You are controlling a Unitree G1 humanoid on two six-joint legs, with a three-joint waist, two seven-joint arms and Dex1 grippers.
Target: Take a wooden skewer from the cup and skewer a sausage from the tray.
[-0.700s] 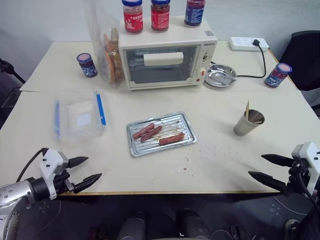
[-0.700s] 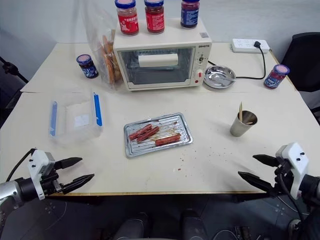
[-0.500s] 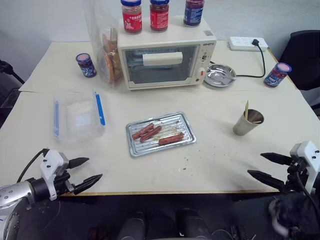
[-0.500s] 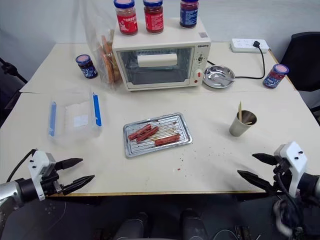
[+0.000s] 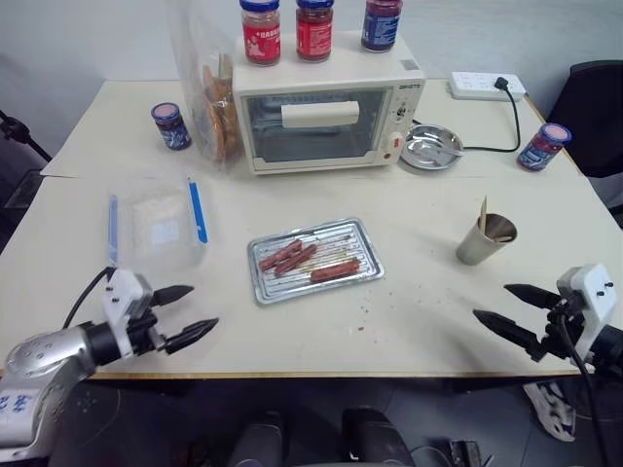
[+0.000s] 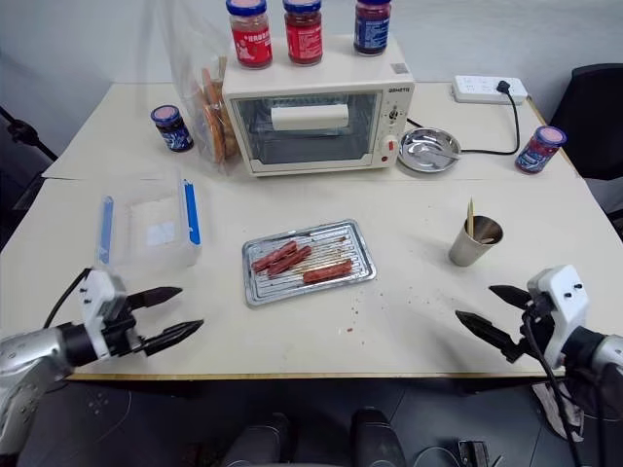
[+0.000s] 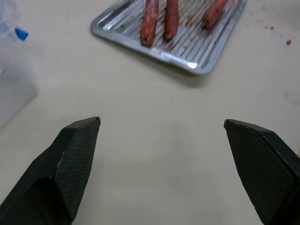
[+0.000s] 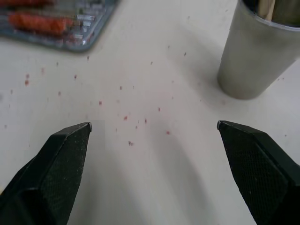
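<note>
Hovering at the table's near edge, the left gripper and right gripper both hold their fingers wide apart, empty. Farther in, the tray carries three sausages; the sausage nearest the right lies apart from the other two. Right of the tray stands the cup, a wooden skewer poking out. The right wrist view adds red crumbs on the tabletop beside the cup. At the back sits a toaster oven.
</note>
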